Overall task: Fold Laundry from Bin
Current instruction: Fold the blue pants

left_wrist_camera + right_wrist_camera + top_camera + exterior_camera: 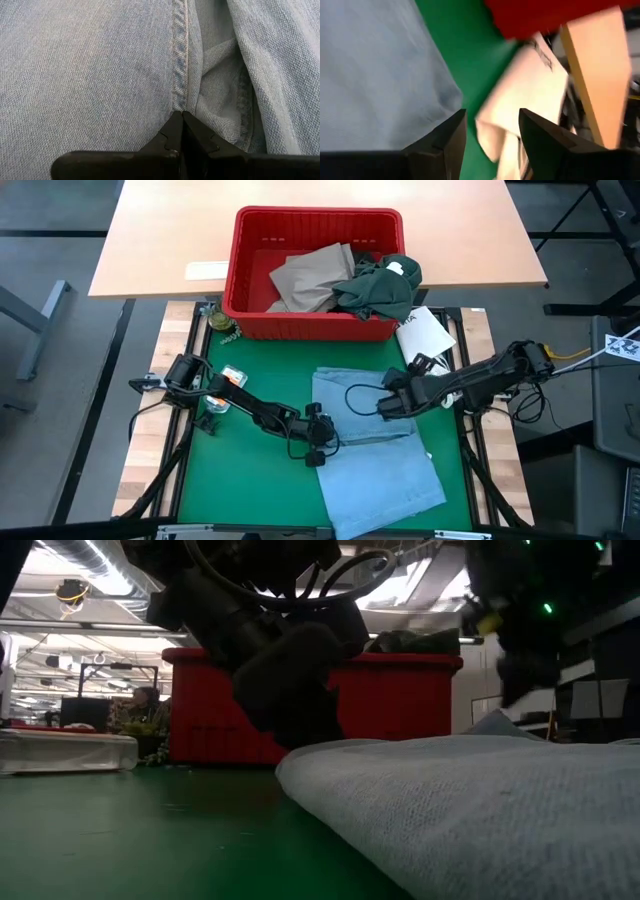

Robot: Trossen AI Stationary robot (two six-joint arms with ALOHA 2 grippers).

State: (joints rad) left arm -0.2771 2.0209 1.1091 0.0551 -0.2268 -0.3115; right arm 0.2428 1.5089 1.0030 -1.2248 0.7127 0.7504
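**A:** Which garment is on the work surface?

**B:** The light blue garment [375, 448], apparently pale denim, lies on the green mat [245, 495], near of the red bin [315, 230]. It is spread roughly flat, with its far part partly doubled over. I judge the fold begun but not finished.

**A:** And the arms?

**B:** The left gripper [316, 448] rests at the garment's left edge. In the left wrist view its fingers [181, 131] are pressed together, tips against a stitched seam; whether any cloth is pinched between them cannot be told. The right gripper [388, 406] hovers over the garment's far right part, near a white packet [425, 332] lying just near of the bin's right corner. Its fingers [542, 134] stand apart with nothing between them.

**A:** What is left in the bin?

**B:** A tan garment [312, 278] and a dark green garment [380, 288], the green one spilling over the near right rim. Both are crumpled and unfolded.

**A:** So, progress?

**B:** Early, as I judge it. One piece is out and being worked; at least two wait in the bin, and no finished folded stack shows anywhere on the table.
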